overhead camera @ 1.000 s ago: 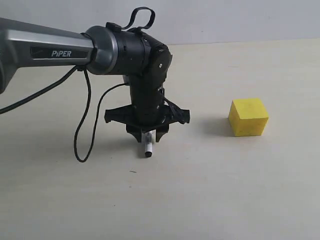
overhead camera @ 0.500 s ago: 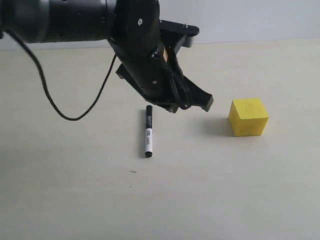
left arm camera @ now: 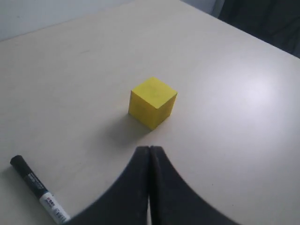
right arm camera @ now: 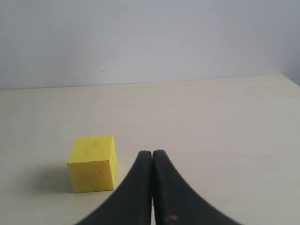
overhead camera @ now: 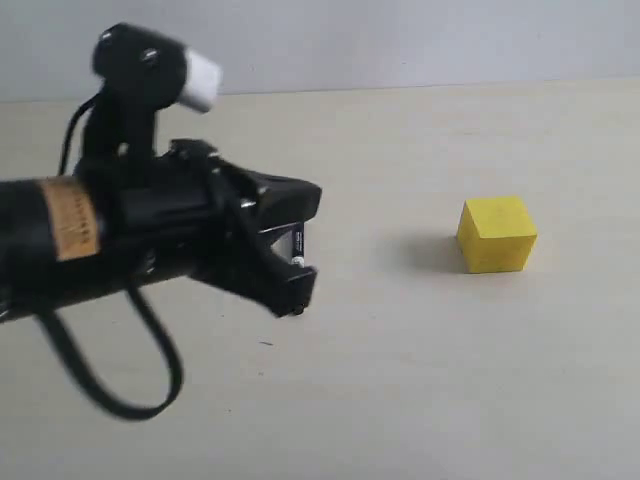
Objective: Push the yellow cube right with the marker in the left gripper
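The yellow cube [overhead camera: 497,233] sits on the table at the right, untouched. On the table to its left lies the marker [overhead camera: 297,243], loose and mostly hidden behind my left arm. In the left wrist view the marker [left arm camera: 37,190] lies off to the side of the jaws, with the cube [left arm camera: 153,102] ahead of them. My left gripper [left arm camera: 149,147] is shut with nothing in it, and its claw [overhead camera: 285,243] hangs in front of the marker. My right gripper [right arm camera: 152,152] is shut and empty, with the cube [right arm camera: 93,163] just ahead and to one side.
The pale beige table [overhead camera: 420,380] meets a light grey wall [overhead camera: 400,40] at the back. A loose black cable [overhead camera: 110,390] loops below my left arm. The table's edge and a dark area [left arm camera: 267,23] show in the left wrist view.
My left gripper rose, turned and closed, now covering most of the marker. The marker stays flat on the table. The cube has not moved.
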